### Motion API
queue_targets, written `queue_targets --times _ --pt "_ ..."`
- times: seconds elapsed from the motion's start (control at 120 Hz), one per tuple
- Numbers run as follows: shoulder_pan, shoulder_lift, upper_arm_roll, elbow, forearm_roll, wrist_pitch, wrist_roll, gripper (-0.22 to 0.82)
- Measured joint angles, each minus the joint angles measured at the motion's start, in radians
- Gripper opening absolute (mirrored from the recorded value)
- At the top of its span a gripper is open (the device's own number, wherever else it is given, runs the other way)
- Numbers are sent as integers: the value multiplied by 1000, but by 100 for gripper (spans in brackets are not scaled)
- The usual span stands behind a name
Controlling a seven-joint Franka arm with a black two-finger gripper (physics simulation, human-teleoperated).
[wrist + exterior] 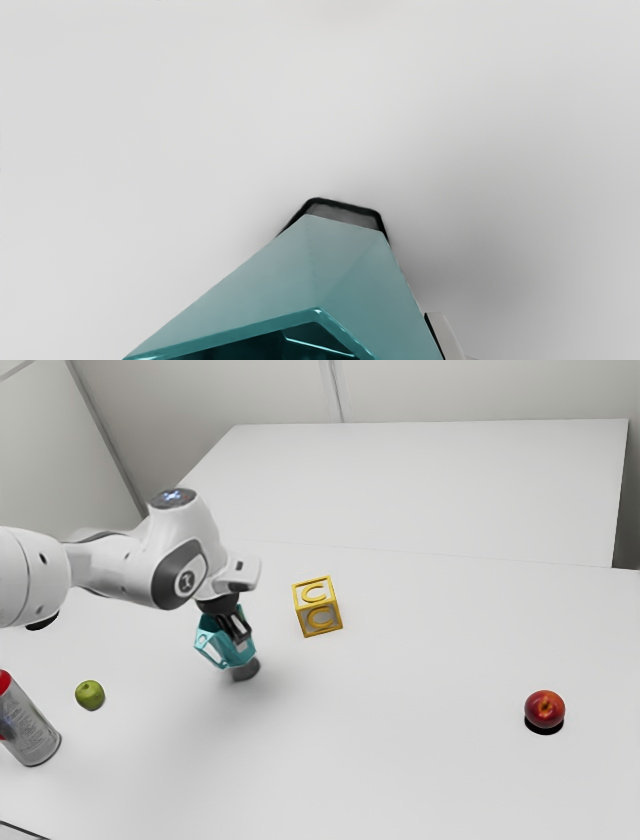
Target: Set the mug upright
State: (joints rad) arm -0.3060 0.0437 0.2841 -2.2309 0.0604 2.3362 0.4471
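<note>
Exterior view, mug: the teal mug (226, 646) is at the exterior view's left, left of the yellow block (318, 607) and a bit nearer; green apple (89, 695) is farther left, red apple (545, 709) well to the right.
Mug's pose: foot end goes down to the table (400, 760), but the body leans, so it is approx. upright, not quite straight.
Dark patch (245, 671): it is just under the foot end; shadow or gap, I can't tell, so contact w/ table is also not sure.
Pincer: the pincer (240, 634) is at the mug's upper part and, as I judge, is grasping the mug by its wall.
Wrist view, mouth: the open mouth (260, 347) is turned to the camera, foot away from it, toward the table.
Finger: one finger (445, 335) is right beside the outer wall; the mug is at the fingertips, not apart from them.
Progress: mouth-up turn looks mostly there; what's left, prob., is straight stand on table, then release. Letting go w/ this lean could tip it.
</note>
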Motion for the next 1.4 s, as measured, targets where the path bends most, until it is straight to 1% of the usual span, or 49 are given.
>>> queue_targets --times 0.233,0.442,0.508,0.742,1.025,1.192,1.4 --pt "-2 32 0 -9 12 47 -63 -18" --pt "1 35 0 -20 14 66 -104 -18" --pt "1 35 0 -22 13 68 -115 -17" --pt "0 30 0 -23 3 67 -134 -4" --pt "0 12 0 -23 2 61 -147 14" --pt "-2 -16 -1 -22 2 57 -152 21" --pt "-9 -69 -2 -10 2 41 -156 27"
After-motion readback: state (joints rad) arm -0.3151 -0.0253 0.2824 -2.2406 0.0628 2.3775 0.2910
